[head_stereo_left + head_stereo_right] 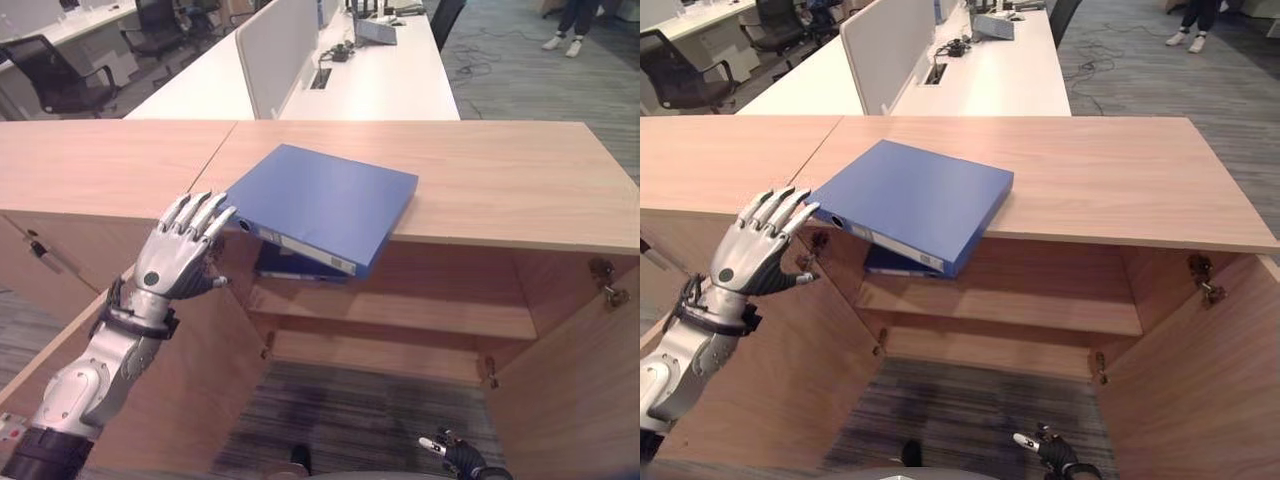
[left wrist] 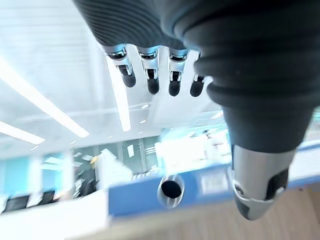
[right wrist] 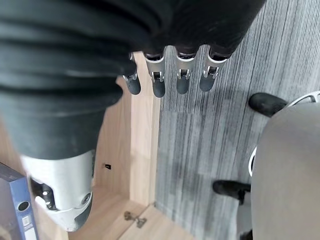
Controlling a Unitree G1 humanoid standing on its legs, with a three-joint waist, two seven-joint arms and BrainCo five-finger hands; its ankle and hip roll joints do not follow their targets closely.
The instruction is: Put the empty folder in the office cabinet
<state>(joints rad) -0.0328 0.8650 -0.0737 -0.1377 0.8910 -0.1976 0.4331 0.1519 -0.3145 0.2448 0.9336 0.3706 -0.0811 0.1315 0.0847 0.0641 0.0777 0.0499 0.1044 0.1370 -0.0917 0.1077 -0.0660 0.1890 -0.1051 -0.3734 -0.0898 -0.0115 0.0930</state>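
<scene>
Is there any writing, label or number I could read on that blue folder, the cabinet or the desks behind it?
None can be read.
Blue folder: a pale label strip on its spine, too small and blurred to read.
Second folder on the shelf inside the cabinet: no text visible.
Left hand, open by the folder's spine: no markings legible.
White desks behind: no legible signs.

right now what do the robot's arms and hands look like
The left robot hand has silver fingers with dark tips and a dark round mark on its silver back, above a black wrist band and a silver-grey arm. The right robot hand has the same silver, dark-tipped fingers under a dark ribbed cover.
</scene>
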